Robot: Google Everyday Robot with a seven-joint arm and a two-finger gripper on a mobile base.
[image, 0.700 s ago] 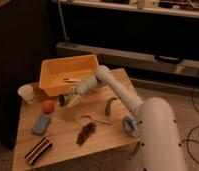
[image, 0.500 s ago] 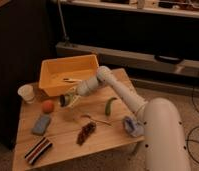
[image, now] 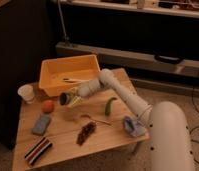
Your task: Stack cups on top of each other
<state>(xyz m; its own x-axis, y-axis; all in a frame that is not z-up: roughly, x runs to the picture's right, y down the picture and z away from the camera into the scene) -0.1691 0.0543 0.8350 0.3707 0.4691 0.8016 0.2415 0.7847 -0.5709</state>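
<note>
The pale green cup, its dark inside facing left, is tilted on its side in my gripper. The gripper is shut on it and holds it just above the table, in front of the yellow bin. The white cup stands upright near the table's left edge, well to the left of the gripper and apart from it.
On the wooden table are the big yellow bin at the back, an orange-red ball, a blue sponge, a striped object, a dark cluster, a green item and a blue cloth.
The gripper still holds the pale green cup in about the same place over the table. The white cup has not moved.
</note>
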